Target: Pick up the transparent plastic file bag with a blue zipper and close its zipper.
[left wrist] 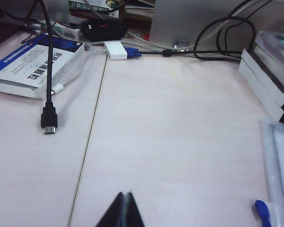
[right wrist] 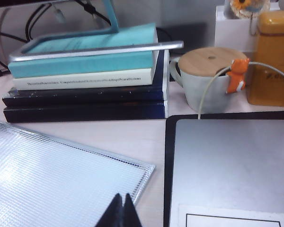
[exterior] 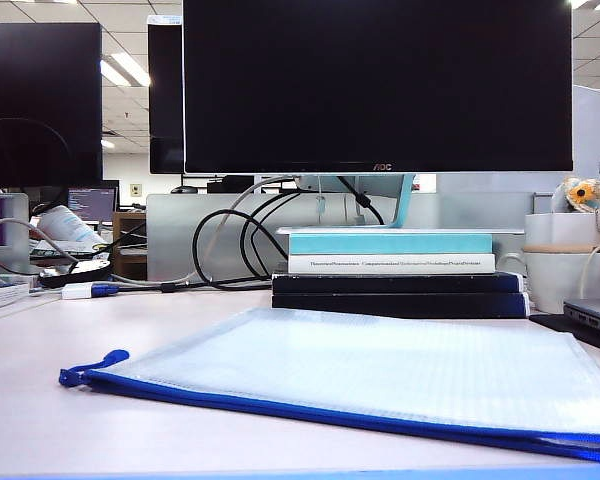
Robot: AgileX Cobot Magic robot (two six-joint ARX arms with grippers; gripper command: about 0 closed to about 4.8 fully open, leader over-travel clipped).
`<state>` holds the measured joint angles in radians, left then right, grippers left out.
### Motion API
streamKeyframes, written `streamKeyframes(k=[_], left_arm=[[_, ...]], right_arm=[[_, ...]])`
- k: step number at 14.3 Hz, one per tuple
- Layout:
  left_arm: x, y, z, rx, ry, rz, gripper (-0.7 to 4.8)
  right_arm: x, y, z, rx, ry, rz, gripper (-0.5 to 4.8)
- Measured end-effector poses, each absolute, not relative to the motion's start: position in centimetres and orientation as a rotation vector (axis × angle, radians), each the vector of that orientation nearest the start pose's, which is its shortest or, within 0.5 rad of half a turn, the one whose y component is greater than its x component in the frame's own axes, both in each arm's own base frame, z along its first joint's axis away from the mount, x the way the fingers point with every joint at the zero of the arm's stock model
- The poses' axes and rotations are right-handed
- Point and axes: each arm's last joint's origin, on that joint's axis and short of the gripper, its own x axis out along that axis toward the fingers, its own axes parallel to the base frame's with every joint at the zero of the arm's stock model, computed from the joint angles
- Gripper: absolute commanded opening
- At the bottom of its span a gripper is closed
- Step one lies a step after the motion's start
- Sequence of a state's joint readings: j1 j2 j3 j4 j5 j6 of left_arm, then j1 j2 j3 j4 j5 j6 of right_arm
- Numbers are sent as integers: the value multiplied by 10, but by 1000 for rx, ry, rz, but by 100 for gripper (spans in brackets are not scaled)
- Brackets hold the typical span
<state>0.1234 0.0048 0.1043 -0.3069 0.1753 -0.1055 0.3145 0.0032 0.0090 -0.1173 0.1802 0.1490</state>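
**Operator:** Three views, taken in turn. From the exterior camera I see the file bag (exterior: 380, 365) lying flat on the desk (exterior: 40, 400) in front of the stacked books (exterior: 395, 275). Its zipper (exterior: 330, 410) runs along the near long edge, and the pull loop (exterior: 92, 368) sits at the end on my left arm's side. Neither arm shows in this view.

**Spotter:** And the left wrist?

**Operator:** My left gripper (left wrist: 124, 210) is clenched, tips pressed together, holding nothing. It hangs over bare desk, well apart from the bag, whose edge and blue pull (left wrist: 262, 213) just show at the frame's side. A loose black cable plug (left wrist: 48, 125) lies off towards the blue-and-white box.

**Spotter:** Right wrist?

**Operator:** The right gripper (right wrist: 119, 210) is also clenched and empty, poised well above the desk, beside the laptop (right wrist: 227, 165).

**Spotter:** So how would you start?

**Operator:** I'd judge nothing is begun. Both jaws must open first. I'd pin the corner with the right, then bring the left to the pull and draw it straight along the zipper, keeping the thin plastic taut.
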Motion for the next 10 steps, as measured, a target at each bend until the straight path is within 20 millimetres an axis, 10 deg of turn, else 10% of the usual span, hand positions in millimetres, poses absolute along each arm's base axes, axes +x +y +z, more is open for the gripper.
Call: streamKeyframes(k=[7,10], left_arm=[[87,2,179,-341,178,-144,-6],[75,2,221,-322,38,-119,-6]], right_arm=[[93,25,164,273,72,126,-1],[87,20,194,309,-14,55,-1]])
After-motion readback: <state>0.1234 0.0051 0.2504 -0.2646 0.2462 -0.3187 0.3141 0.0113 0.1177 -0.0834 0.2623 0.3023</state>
